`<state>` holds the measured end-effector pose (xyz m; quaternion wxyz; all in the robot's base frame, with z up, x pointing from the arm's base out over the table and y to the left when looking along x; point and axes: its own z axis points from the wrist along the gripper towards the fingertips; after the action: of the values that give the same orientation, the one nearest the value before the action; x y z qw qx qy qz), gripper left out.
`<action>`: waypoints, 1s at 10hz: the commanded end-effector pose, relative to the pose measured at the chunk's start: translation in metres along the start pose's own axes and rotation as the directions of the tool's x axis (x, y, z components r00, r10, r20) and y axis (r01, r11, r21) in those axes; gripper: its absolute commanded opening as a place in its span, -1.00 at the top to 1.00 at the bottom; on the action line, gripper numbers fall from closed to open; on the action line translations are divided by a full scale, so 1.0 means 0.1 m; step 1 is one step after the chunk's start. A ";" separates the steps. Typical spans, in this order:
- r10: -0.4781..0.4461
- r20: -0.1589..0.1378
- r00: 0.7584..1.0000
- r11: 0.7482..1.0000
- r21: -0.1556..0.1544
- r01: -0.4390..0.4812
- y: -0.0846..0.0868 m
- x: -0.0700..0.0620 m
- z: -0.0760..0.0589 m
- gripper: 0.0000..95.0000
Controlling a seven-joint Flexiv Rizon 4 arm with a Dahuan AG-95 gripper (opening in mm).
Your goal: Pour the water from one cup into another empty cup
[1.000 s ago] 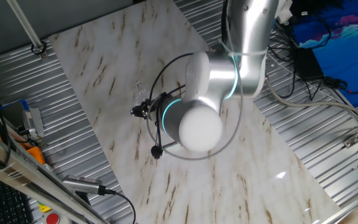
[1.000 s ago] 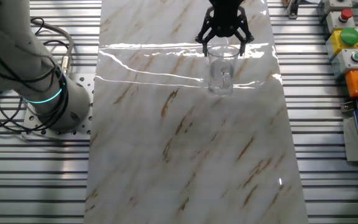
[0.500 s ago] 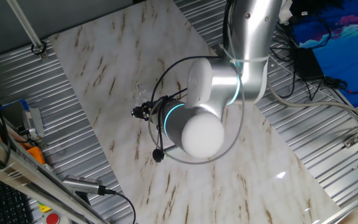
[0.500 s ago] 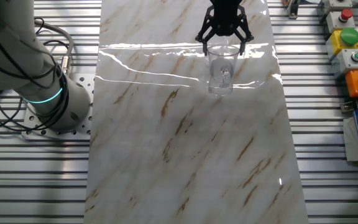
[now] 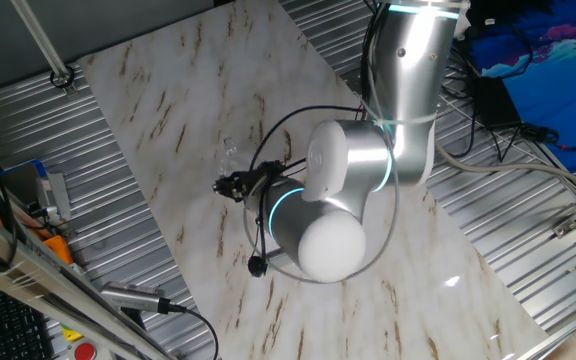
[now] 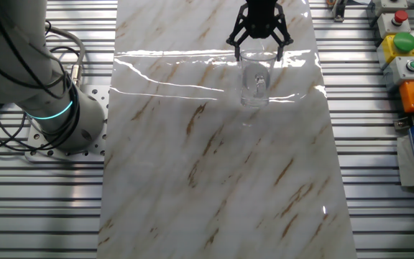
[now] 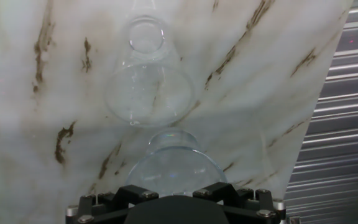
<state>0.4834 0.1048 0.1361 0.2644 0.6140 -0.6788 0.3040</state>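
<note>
I see the gripper (image 6: 259, 44) at the top centre of the other fixed view. Its black fingers (image 6: 234, 39) are spread open and hold a clear glass. The tips hang on both sides of it.

In the hand view, two clear cups are in a row, the nearer held in the gripper and the farther upright on the marble worktop (image 7: 17, 155), very close to each other. The nearer cup (image 7: 174, 167) is at the bottom centre, just in front of the black finger mount (image 7: 176, 205). The farther cup (image 7: 149, 84) is above it, in the upper middle of the frame. From this angle I cannot say which of them is the larger one. I also cannot make out water in either cup; there are only faint glints on the glass.

In the other fixed view the two cups overlap into one glass shape (image 6: 255, 79) under the fingers. In the one fixed view the silver arm (image 5: 353, 190) covers the middle of the worktop.
</note>
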 end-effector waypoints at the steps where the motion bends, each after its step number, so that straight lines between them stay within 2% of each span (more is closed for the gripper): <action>1: -0.003 -0.014 1.000 1.000 0.000 0.003 0.00 -0.01 -0.01 1.00; 5: -0.016 -0.079 0.997 1.000 0.008 0.017 0.00 -0.03 -0.03 1.00; 8: -0.019 -0.113 0.993 1.000 0.022 0.022 0.01 -0.03 -0.03 1.00; 10: -0.020 -0.124 0.992 0.999 0.025 0.023 0.02 -0.03 -0.03 1.00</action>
<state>0.4821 0.1091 0.1357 0.3015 0.6045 -0.6498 0.3484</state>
